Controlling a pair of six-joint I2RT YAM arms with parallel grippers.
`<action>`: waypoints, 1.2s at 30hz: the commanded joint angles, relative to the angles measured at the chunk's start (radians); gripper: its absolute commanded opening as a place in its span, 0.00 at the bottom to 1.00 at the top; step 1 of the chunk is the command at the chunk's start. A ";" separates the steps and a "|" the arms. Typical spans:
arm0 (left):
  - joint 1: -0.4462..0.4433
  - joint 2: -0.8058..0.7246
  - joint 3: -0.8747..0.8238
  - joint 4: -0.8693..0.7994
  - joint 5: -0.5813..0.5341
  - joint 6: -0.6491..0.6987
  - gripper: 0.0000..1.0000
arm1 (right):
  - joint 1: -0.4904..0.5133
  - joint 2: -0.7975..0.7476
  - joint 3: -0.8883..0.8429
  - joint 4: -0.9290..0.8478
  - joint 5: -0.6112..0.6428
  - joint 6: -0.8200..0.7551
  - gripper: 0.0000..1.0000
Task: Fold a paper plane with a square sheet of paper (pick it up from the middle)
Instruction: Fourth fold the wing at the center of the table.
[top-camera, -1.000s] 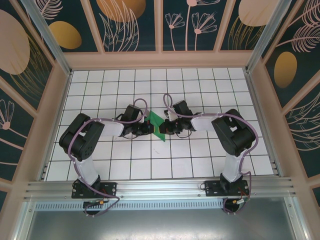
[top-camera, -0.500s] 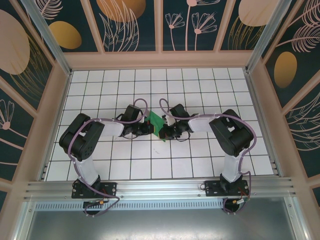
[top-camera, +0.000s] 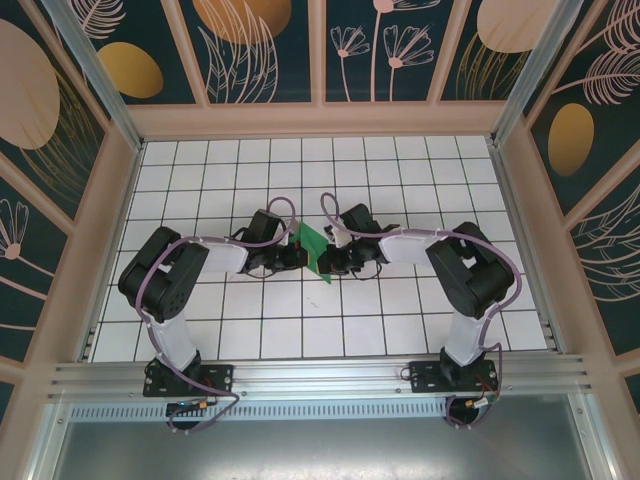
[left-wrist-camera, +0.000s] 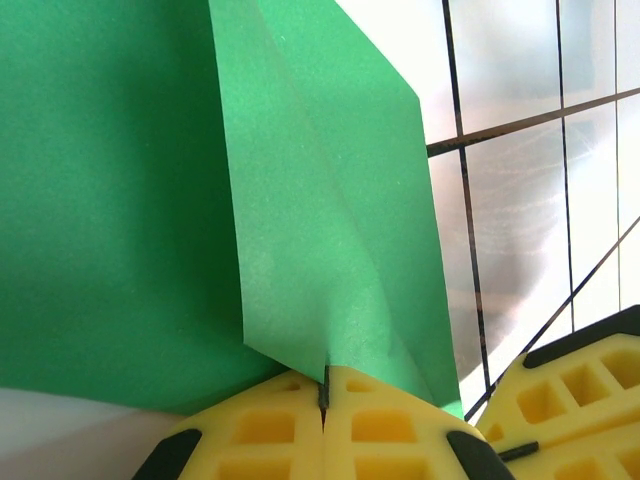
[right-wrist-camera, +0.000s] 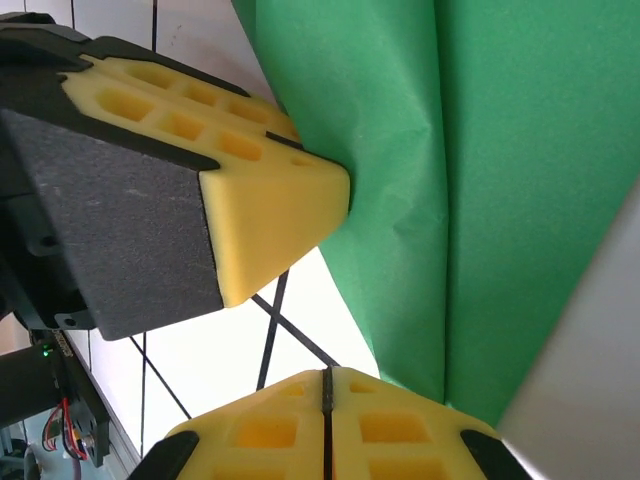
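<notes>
1. Paper: square sheet of paper (top-camera: 314, 250), green and creased, raised on edge over the tiled table (top-camera: 400, 320), mid-table between both grippers.
2. Left gripper (left-wrist-camera: 323, 395): yellow pads pressed flat together, nipping the sheet's folded lower corner right at the seam.
3. Right gripper (right-wrist-camera: 326, 385): pads not quite closed, sheet's lower edge touching the top of one pad, nothing visibly caught in the seam.
</notes>
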 joint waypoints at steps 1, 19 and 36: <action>0.007 0.036 -0.023 -0.056 -0.039 0.025 0.04 | 0.010 -0.005 -0.038 -0.040 0.012 -0.009 0.10; 0.007 0.040 -0.020 -0.060 -0.035 0.029 0.04 | 0.027 -0.065 -0.041 -0.074 0.029 -0.010 0.10; 0.007 0.043 -0.026 -0.053 -0.032 0.029 0.04 | 0.028 -0.078 0.017 -0.087 0.051 -0.005 0.10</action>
